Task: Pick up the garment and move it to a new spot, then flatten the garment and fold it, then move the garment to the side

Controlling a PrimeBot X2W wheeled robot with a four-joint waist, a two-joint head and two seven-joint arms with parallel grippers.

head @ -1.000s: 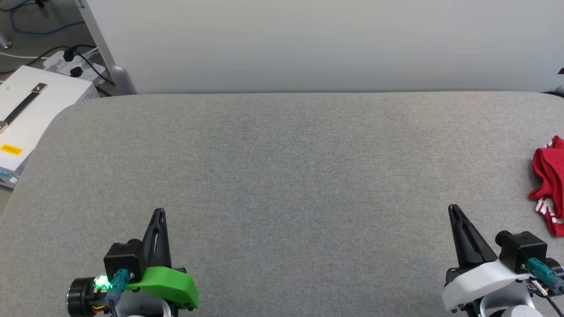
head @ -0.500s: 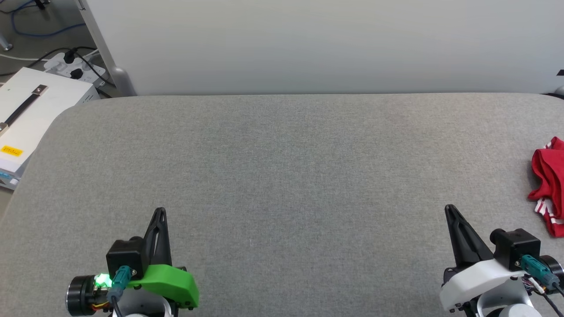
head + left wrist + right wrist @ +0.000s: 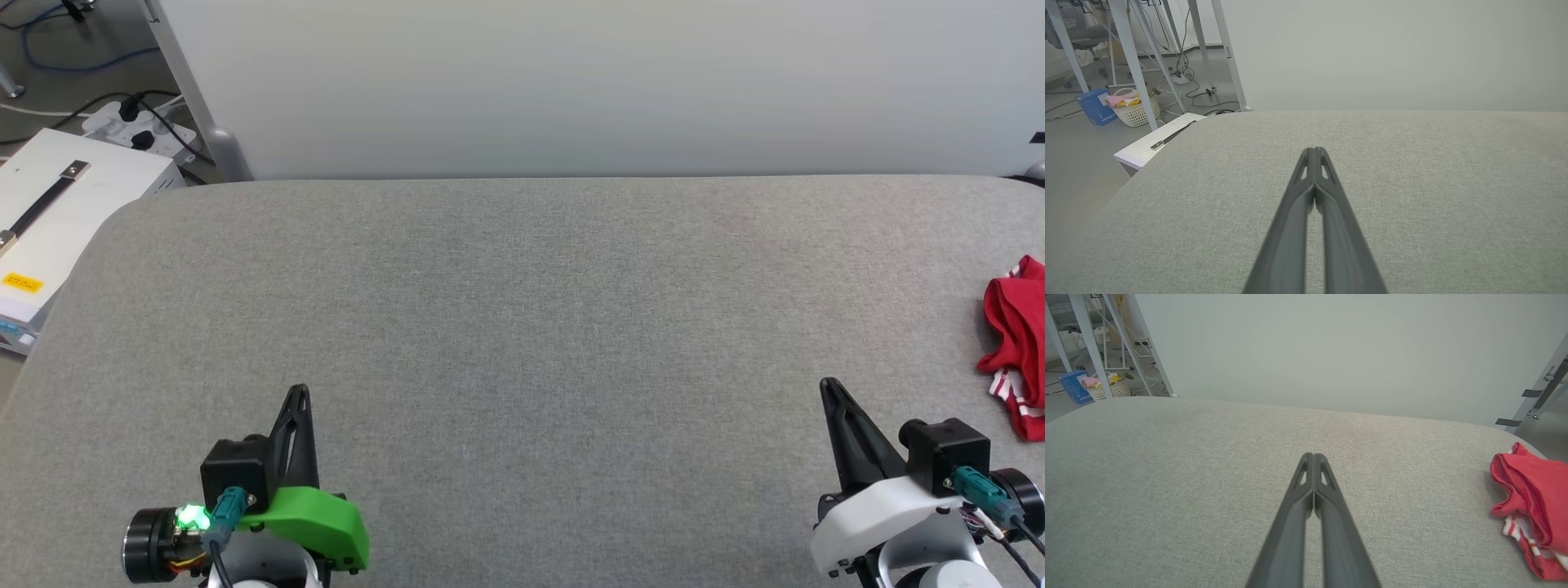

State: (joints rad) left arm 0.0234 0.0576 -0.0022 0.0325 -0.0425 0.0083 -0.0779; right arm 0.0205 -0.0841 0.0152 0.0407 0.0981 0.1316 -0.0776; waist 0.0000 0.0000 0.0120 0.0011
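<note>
The garment (image 3: pixel 1016 343) is a crumpled red heap with white-and-red striped trim, lying at the far right edge of the grey padded table (image 3: pixel 522 310) and cut off by the head view's border. In the right wrist view the garment (image 3: pixel 1531 502) lies off to the right of my fingers. My right gripper (image 3: pixel 828 385) is shut and empty, low at the right, well to the left of the garment. Its tips (image 3: pixel 1313 456) meet over bare fabric. My left gripper (image 3: pixel 298 392) is shut and empty at the lower left, its tips (image 3: pixel 1314 151) touching.
A pale wall panel (image 3: pixel 571 82) stands behind the table's far edge. Beyond the left edge sits a white box (image 3: pixel 49 212) with a strap, plus a power strip with cables (image 3: pixel 139 122). On the floor further left stand a white basket (image 3: pixel 1133 110) and a blue box (image 3: pixel 1096 107).
The right gripper has crept slightly left in the head view. The whole picture has slid down a little, so the camera has tilted. The garment and left gripper have stayed put.
</note>
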